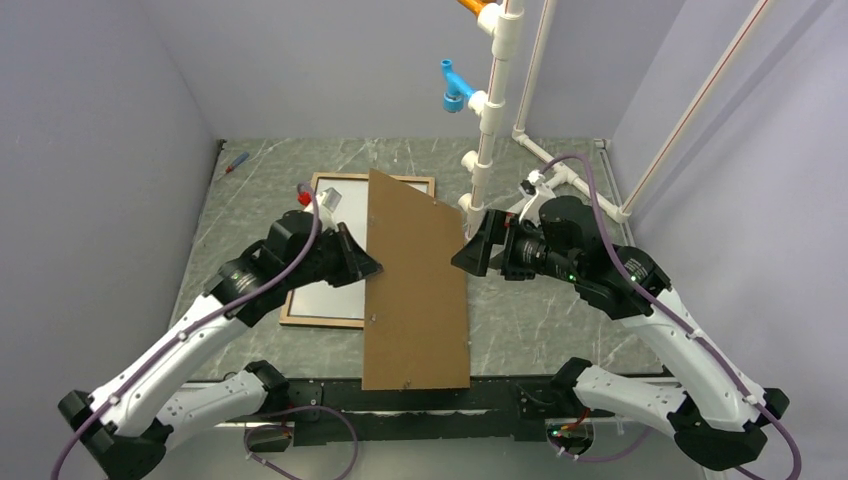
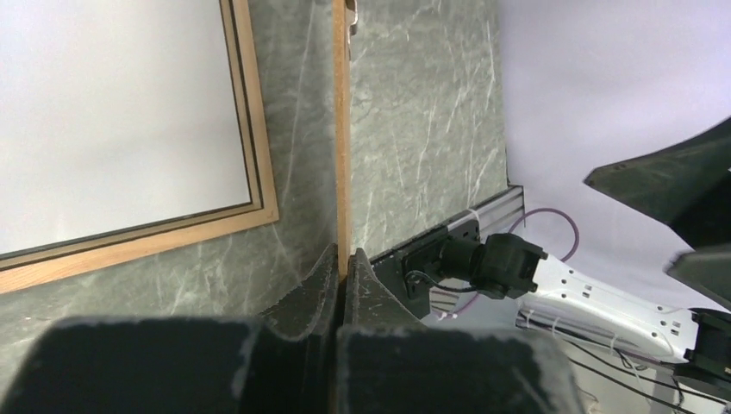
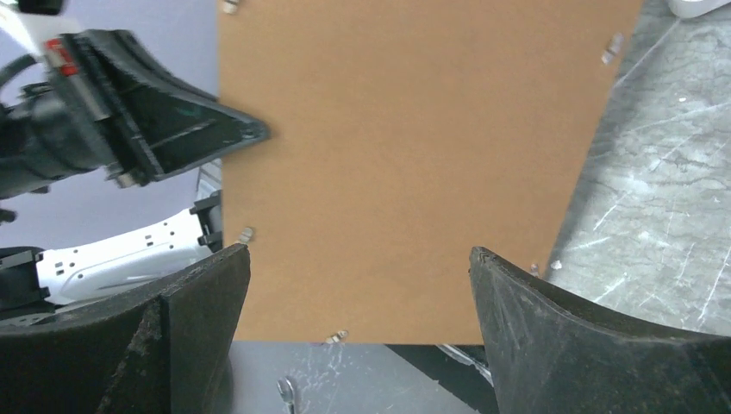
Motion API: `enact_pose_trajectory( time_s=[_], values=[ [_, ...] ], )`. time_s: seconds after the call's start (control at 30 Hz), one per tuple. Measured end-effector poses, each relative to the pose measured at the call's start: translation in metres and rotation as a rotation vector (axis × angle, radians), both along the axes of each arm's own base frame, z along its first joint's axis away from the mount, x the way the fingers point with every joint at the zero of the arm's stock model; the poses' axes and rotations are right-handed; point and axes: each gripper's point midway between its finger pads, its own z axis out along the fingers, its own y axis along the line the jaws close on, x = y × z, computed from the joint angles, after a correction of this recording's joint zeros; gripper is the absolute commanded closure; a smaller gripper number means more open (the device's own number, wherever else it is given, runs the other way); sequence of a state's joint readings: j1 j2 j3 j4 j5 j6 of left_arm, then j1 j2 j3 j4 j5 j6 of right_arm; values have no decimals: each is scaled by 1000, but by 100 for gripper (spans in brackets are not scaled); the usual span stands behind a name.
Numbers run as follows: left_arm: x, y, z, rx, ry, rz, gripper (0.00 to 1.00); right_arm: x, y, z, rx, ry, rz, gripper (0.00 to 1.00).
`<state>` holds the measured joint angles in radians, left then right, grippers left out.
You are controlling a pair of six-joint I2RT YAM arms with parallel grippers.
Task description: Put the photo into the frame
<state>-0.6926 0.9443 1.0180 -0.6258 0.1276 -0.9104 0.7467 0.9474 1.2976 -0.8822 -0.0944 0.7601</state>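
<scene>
So the left end effector is pinched tight on the left edge of the brown backing board, holding it up off the counter. The right end effector sits wide apart at the board's right edge, gripping nothing. The frame lies flat at the far left, with a white sheet inside, probably the photo face down. I'd bring the board down slowly and square to the rails so it doesn't shove that sheet.
</scene>
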Motion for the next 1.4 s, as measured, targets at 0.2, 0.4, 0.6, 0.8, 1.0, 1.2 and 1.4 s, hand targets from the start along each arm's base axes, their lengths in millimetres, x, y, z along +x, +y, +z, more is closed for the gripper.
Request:
enact_pose_trajectory(
  time_s=[0.2,0.4,0.6,0.8,1.0,1.2,1.4],
  values=[
    [-7,30,19,-2,-80,91,100,2,0,-30,-27,50,2,0],
    [-13,56,28,6,-113,156,100,4,-1,-67,-3,136,36,1],
    [-23,63,54,-48,-164,148,100,14,-4,-80,123,168,84,1],
    [-42,60,94,-161,-243,84,100,21,-5,-75,243,139,157,4],
    [-62,55,128,-282,-321,3,100,23,-5,-64,329,77,233,8],
    [-73,51,146,-348,-349,-45,100,13,4,-35,431,5,350,18],
    [-75,52,154,-373,-369,-44,100,5,5,4,524,-98,414,40]
  ],
)
